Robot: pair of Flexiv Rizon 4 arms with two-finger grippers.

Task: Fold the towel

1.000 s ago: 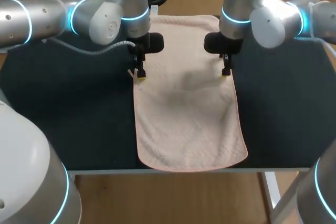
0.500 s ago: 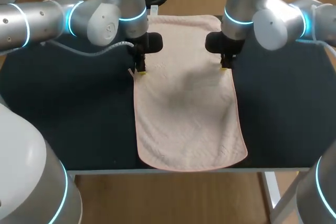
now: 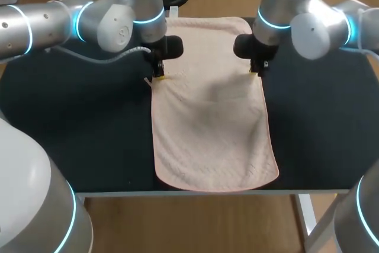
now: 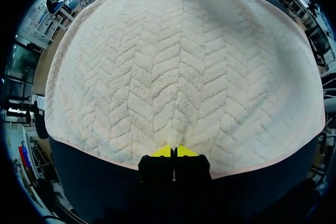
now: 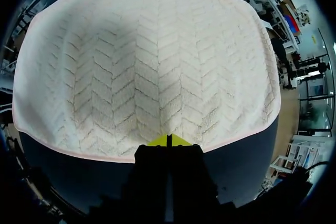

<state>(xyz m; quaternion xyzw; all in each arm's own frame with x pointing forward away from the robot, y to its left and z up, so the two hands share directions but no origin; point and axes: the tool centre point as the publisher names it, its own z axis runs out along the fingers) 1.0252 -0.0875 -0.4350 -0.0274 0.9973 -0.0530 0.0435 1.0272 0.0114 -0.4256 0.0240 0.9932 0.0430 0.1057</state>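
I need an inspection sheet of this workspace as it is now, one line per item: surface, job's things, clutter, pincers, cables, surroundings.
Surface: dark table, with the towel lying along its middle.
Job's things: one pale pink towel, spread flat and not yet folded, its near end at the table's front edge.
Clutter: nothing seen.
Pincers: left pincer shut on the towel's left edge; right pincer shut on its right edge; both grip in the far half.
Cables: one grey cable loops under the left arm, beside the towel.
Surroundings: nothing seen reaching over the table.
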